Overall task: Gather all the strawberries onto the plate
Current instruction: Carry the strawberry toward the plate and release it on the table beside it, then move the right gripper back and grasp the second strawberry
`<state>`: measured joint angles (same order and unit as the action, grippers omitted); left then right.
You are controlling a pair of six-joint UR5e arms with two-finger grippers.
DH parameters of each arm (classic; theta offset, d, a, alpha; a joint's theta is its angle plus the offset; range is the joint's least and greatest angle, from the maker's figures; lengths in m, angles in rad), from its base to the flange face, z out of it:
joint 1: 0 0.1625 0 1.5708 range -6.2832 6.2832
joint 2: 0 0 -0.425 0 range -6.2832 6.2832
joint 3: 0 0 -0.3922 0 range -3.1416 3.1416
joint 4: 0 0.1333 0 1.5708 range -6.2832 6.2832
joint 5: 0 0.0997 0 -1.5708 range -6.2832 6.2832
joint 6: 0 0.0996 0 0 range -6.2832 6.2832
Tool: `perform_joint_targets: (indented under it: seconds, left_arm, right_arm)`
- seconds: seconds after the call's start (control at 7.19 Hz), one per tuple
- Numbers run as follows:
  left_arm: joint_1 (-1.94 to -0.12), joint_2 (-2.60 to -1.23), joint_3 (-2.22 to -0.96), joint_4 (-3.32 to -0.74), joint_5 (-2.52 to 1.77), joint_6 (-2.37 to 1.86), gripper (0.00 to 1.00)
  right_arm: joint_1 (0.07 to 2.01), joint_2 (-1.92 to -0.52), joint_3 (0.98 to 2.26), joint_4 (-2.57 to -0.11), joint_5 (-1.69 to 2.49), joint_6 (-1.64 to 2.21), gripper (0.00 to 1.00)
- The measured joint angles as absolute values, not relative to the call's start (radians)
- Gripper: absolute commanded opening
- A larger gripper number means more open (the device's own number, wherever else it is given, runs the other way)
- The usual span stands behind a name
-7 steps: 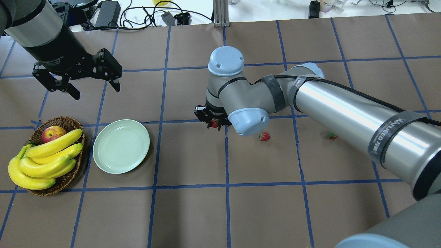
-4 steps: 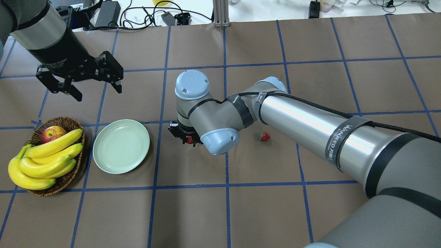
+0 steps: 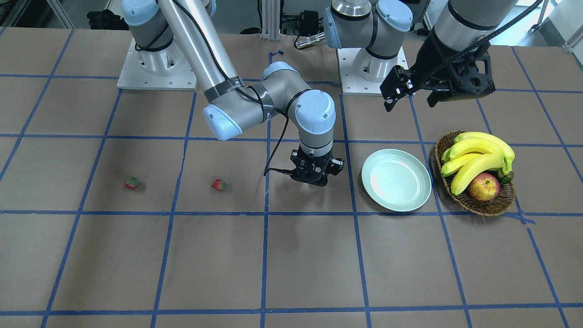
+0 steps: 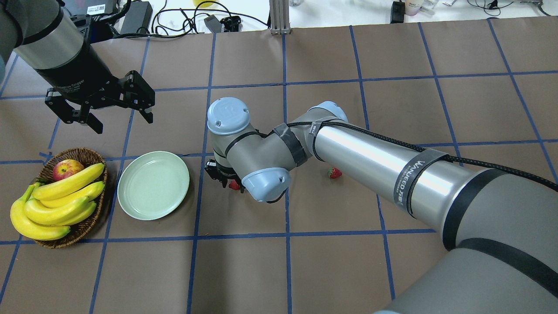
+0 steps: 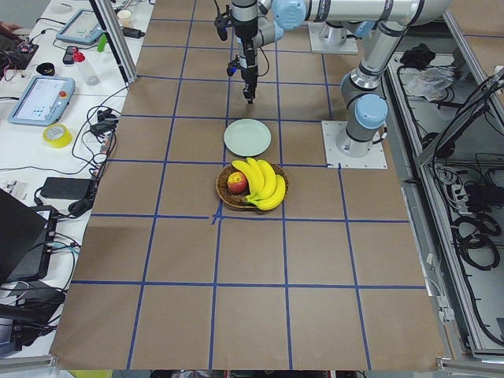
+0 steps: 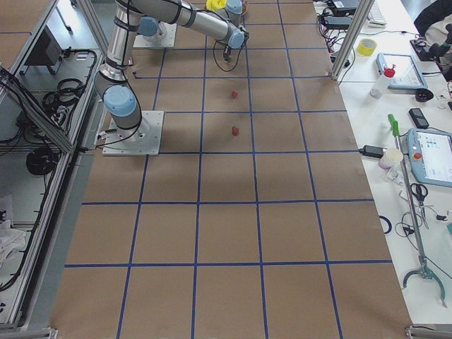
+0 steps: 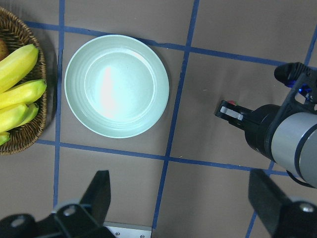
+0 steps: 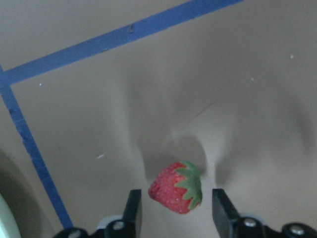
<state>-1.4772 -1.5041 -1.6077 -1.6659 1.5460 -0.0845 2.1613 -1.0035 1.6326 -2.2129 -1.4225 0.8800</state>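
My right gripper (image 4: 224,179) is opening around a small red strawberry (image 4: 234,185) with a green cap just above the table, about a hand's width right of the pale green plate (image 4: 153,185). In the right wrist view the strawberry (image 8: 177,187) sits between the two fingers (image 8: 132,210). The plate (image 3: 396,180) holds nothing. Two more strawberries (image 3: 218,184) (image 3: 131,182) lie on the table further towards my right side; overhead only one (image 4: 335,173) shows, the other hidden by my arm. My left gripper (image 4: 121,120) hangs open and empty, high behind the plate.
A brown wicker basket (image 4: 83,155) with several bananas (image 4: 65,192) and a red-yellow apple (image 4: 66,169) stands just left of the plate. My right forearm (image 4: 370,161) stretches across the table's middle. Cables and boxes lie beyond the far edge.
My right gripper has carried the strawberry leftwards, from about the table's middle line to close beside the plate. The left gripper has shifted slightly.
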Motion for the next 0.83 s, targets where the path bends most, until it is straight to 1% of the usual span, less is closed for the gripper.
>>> perform_joint_targets:
  seconds: [0.28,0.56,0.7,0.83]
  left_arm:
    - [-1.476,-1.501,-1.609,-1.669,1.546,-0.084,1.00]
    - [-1.477,-1.503,-1.610,-1.666,1.544,-0.084,1.00]
    - [-1.477,-1.503,-1.610,-1.664,1.544,-0.084,1.00]
    - [-1.477,-1.502,-1.609,-1.664,1.545,-0.084,1.00]
  right_arm:
    - [2.128,-1.060,1.639,-2.123,-1.518,0.786,1.00]
    - [2.014,-1.126,1.663,-2.024,-1.597,0.588,1.00]
    - [1.948,-1.160,1.706,-2.008,-1.614,0.470,1.00]
    - [1.881,-1.192,1.764,-2.009,-1.627,0.384,0.95]
